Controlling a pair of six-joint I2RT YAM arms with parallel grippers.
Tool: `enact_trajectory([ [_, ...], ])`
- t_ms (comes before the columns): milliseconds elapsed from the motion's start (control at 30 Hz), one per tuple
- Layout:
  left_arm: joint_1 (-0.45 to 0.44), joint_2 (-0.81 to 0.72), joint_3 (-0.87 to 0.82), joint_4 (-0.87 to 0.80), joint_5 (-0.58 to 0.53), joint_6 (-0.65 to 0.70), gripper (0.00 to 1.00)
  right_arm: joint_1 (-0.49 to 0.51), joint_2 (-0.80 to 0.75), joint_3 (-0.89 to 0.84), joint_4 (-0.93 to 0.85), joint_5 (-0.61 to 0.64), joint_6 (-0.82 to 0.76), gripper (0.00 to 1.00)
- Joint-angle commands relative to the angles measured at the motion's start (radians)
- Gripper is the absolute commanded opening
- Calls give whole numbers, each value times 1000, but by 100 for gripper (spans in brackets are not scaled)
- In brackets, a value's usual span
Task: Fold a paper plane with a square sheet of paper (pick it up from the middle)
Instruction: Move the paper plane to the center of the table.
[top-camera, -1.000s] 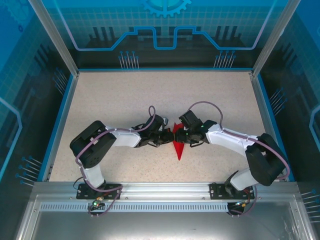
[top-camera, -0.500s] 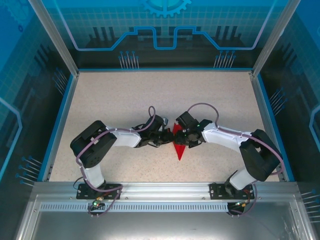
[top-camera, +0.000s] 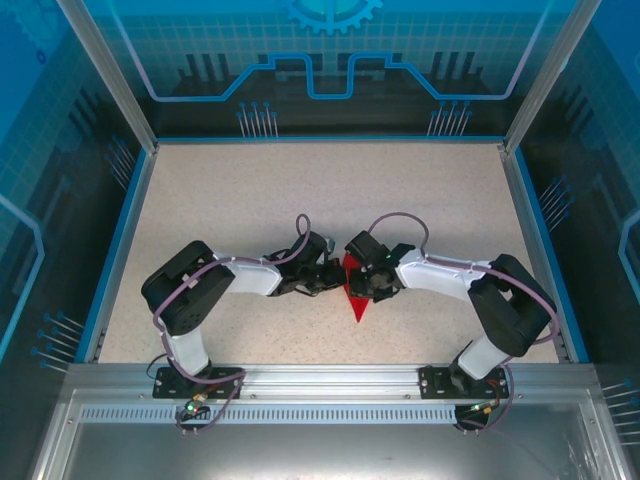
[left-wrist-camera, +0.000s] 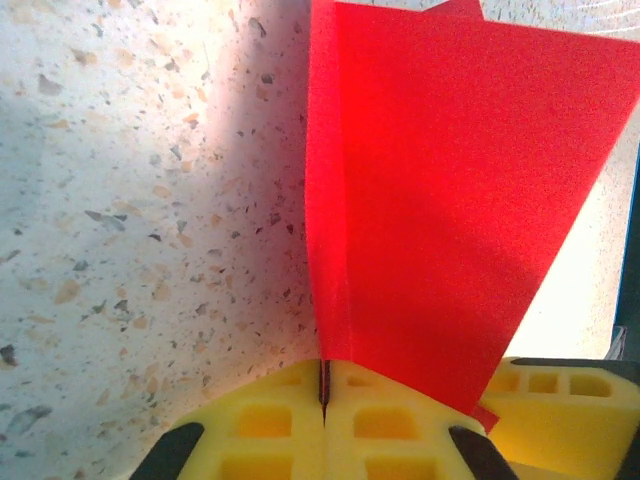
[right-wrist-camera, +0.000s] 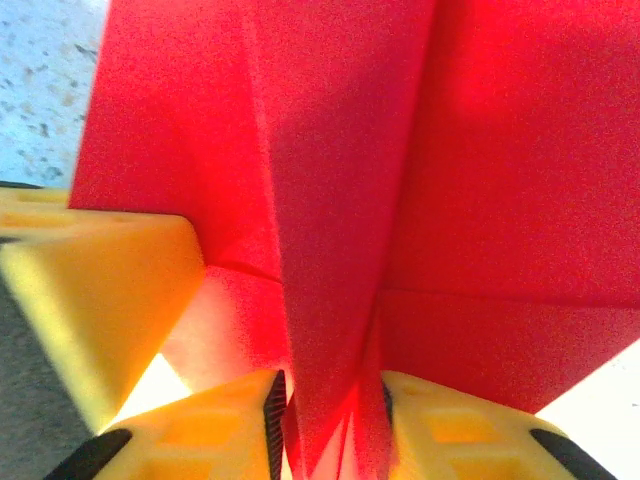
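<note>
Left claw (left-wrist-camera: 323, 395) clamped on paper plane (left-wrist-camera: 440, 200)

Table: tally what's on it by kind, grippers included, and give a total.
Red paper: 1, folded to a point
Grippers: 2, left and right, the left pinching the paper, the right closing on it
Arms: 2
Total: 5

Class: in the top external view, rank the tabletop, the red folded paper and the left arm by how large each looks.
1. Tabletop, by far the largest.
2. Left arm.
3. Red folded paper, a small pointed piece between the grippers.
</note>
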Motion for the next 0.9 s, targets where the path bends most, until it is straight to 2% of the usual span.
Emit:
enact_trajectory([
  [0, 6, -23, -6, 7, 13, 3, 9, 20, 24, 40, -44, 34, 9, 25],
  [133, 19, -98, 7, -94, -39, 17, 23, 24, 16, 55, -85, 83, 10, 13],
  [267, 70, -194, 2, -241, -146, -1, 33, 25, -4, 69, -133, 136, 1, 9],
  [433, 128, -302, -6, -398, -266, -8, 53, 25, 31, 90, -145, 162, -12, 11],
  [600, 136, -359, 1, -500, -359, 7, 77, 26, 73, 107, -130, 156, -13, 17],
  [733, 140, -379, 2, -539, -398, 1, 89, 26, 90, 114, -126, 153, -12, 19],
  [833, 152, -384, 4, -559, -404, 0, 98, 25, 95, 112, -126, 156, -7, 17],
  [867, 154, -387, 5, -565, -406, 0, 99, 26, 97, 113, -126, 156, -7, 17],
])
